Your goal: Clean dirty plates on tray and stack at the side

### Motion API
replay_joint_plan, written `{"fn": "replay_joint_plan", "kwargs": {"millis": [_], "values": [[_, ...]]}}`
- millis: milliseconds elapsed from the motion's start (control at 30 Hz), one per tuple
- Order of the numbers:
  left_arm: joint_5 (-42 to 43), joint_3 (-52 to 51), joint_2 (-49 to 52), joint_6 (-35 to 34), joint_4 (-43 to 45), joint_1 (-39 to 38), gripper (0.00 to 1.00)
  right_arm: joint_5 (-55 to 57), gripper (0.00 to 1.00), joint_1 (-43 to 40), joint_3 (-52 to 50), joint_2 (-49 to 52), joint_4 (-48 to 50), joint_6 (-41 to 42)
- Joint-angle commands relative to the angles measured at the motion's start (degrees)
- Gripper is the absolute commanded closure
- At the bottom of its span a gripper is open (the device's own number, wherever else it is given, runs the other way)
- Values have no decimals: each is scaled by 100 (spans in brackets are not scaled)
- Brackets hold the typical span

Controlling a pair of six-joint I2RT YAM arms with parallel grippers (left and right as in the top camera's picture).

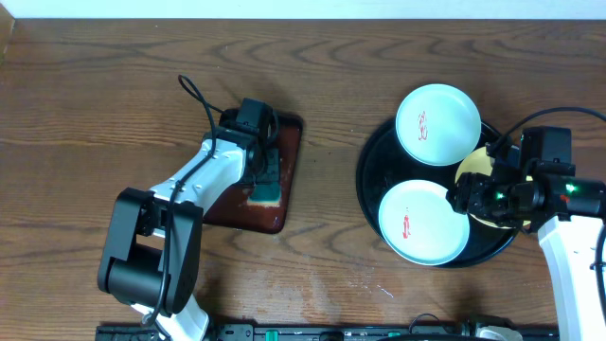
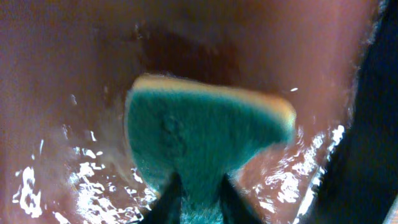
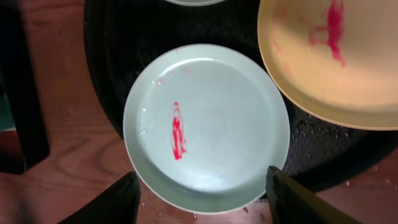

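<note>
The black tray (image 1: 371, 161) holds three plates. A mint plate (image 1: 437, 123) lies at its far side and another mint plate (image 1: 423, 223) at its near side, each with a red smear. The yellow plate (image 1: 472, 170) is mostly hidden under my right arm. My right gripper (image 1: 461, 197) hovers open; in the right wrist view the gripper (image 3: 202, 200) has a finger on each side of the near mint plate's (image 3: 211, 124) rim, beside the smeared yellow plate (image 3: 336, 68). My left gripper (image 2: 200, 186) is shut on a green sponge (image 2: 205, 130).
The sponge (image 1: 267, 187) rests on a wet, dark brown rectangular tray (image 1: 289, 152) left of centre, with my left gripper (image 1: 262, 169) over it. Cables run along the table's front edge. Wood table surrounds both trays.
</note>
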Motion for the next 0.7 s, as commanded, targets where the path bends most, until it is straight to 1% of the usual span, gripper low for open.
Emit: {"fn": "replay_joint_plan", "kwargs": {"millis": [0,33,167,267,367,433,467,500,533,667], "values": [[4,221,-142,-2,-450,-15,64,208,41,-59,72,7,-94,109],[7,262,-199,-4,-564,-15,62,260,41,-92,57,9,-101,162],[50,273,-345,-7,-1001,-20,60,323,40,-389,-4,109,-234,175],[48,168,-319,-4,-1038,-20,60,374,40,-579,-184,260,-372,201],[48,50,-249,-7,-918,-20,62,715,44,-723,-605,428,-258,485],[48,28,-175,-7,-879,-20,76,907,44,-782,-907,542,-81,669],[48,28,-138,-7,-874,-20,80,916,45,-809,-1062,616,44,717],[48,26,-111,-7,-874,-20,88,885,45,-831,-1222,697,208,717],[48,24,-96,-7,-874,-20,92,874,45,-837,-1322,761,319,717],[48,24,-90,-4,-855,-20,92,702,49,-835,-1650,1067,811,859]]}}
